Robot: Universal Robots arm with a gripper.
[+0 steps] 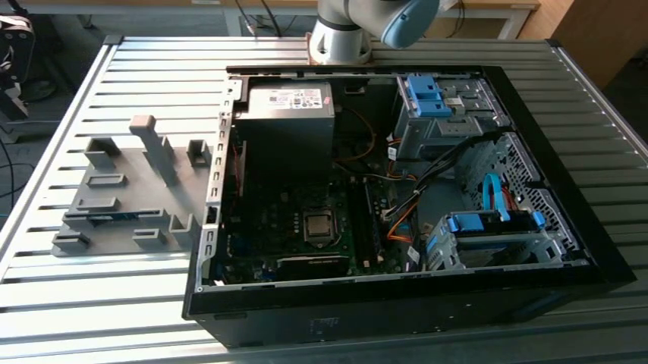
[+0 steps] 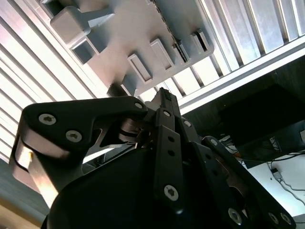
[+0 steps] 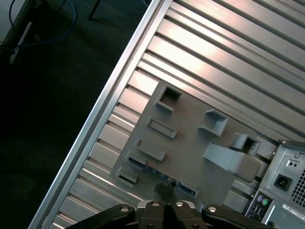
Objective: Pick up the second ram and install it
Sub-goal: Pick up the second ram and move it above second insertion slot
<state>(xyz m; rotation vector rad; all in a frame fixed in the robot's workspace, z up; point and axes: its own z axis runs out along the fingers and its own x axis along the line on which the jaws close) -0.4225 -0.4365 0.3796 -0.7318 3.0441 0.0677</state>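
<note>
I'm at the pick-up step: the gripper (image 3: 165, 190) hangs over the fixture (image 1: 136, 199), its jaws seemingly closed and empty. The ram (image 1: 102, 218) stands on edge in a fixture slot, its long axis along the slats of the table (image 1: 102, 318). Grasping it, I judge, calls for opened jaws squared across its thin faces.

A ribbed metal table (image 1: 61, 303) with a dull silvery sheen, a matt grey plastic holder fixture (image 1: 127, 201), and a black computer case (image 1: 405, 318) lined with bare grey sheet metal and smooth blue plastic drive latches (image 1: 430, 95); the gripper (image 2: 164, 95) is matt black.
</note>
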